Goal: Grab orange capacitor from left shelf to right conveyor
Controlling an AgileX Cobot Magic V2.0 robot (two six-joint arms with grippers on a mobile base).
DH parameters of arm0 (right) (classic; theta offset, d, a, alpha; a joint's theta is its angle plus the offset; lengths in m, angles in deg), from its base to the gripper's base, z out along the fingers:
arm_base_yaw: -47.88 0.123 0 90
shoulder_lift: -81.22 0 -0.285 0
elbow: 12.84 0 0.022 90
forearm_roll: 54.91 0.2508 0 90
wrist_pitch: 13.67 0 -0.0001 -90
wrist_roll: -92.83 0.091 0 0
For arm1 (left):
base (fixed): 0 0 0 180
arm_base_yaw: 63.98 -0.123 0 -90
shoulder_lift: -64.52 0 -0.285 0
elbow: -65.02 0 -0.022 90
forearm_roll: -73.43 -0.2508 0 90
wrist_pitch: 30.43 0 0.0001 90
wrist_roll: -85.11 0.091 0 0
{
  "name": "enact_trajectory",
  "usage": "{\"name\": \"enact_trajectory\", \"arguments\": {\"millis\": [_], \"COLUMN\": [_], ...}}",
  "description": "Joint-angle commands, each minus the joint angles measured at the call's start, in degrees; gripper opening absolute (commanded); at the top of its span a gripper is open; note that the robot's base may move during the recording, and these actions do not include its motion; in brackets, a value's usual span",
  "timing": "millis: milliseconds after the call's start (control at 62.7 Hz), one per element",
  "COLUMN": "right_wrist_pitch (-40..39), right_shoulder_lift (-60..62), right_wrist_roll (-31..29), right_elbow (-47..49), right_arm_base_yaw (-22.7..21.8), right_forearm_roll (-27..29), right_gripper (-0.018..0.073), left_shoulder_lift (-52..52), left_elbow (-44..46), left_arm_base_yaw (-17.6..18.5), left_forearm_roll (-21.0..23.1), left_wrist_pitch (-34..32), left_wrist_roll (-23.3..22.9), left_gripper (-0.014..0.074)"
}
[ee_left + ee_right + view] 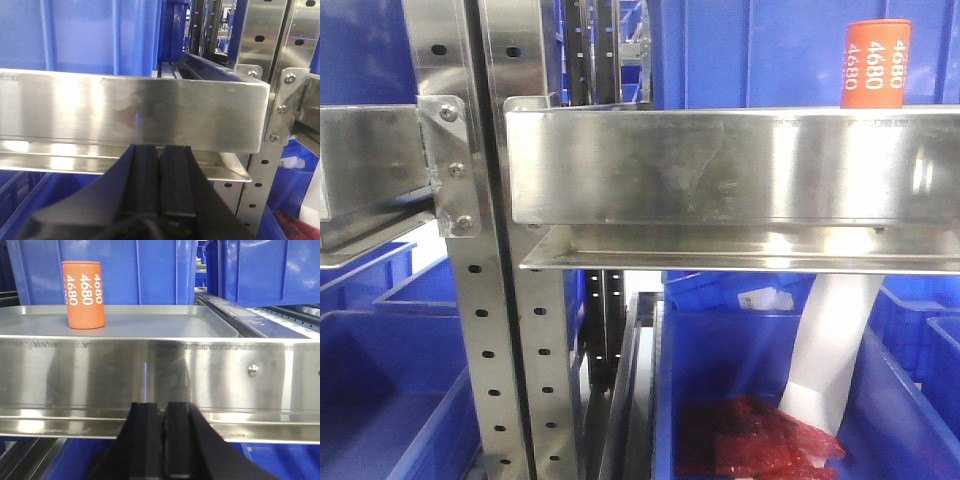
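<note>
The orange capacitor (873,64), a cylinder printed "4680", stands upright on a steel shelf tray (740,165). In the right wrist view it (83,294) stands at the tray's far left, behind the tray's front wall (160,372). My right gripper (162,407) is shut and empty, just below and in front of that wall, right of the capacitor. My left gripper (160,150) is shut and empty, below the front wall of another steel tray (130,112). Neither gripper shows in the front view.
Blue bins (125,270) stand behind the trays. Perforated steel uprights (470,250) divide the shelves. Below, a blue bin (760,410) holds red packets (750,440) and a white strip (830,350). More blue bins (380,390) sit lower left.
</note>
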Motion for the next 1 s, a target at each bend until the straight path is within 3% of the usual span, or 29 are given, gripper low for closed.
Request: {"name": "enact_trajectory", "arguments": {"millis": [0, 638, 989], "right_wrist_pitch": [-5.2, -5.2, -12.1], "right_shoulder_lift": [0.8, 0.8, 0.8], "right_wrist_roll": [-0.2, -0.2, -0.1], "right_elbow": [0.2, 0.2, 2.3], "right_arm_base_yaw": [-0.4, -0.4, -0.4], "right_forearm_roll": [0.0, 0.0, 0.0], "right_gripper": [0.0057, 0.0057, 0.0057], "left_shoulder_lift": [0.6, 0.6, 0.6], "left_elbow": [0.3, 0.3, 0.3], "left_arm_base_yaw": [-0.1, -0.1, -0.1], "left_forearm_roll": [0.2, 0.2, 0.2], "left_wrist_pitch": [-5.0, -5.0, -5.0], "left_wrist_roll": [-0.1, -0.1, -0.1], "left_gripper": [-0.0127, -0.0127, -0.0127]}}
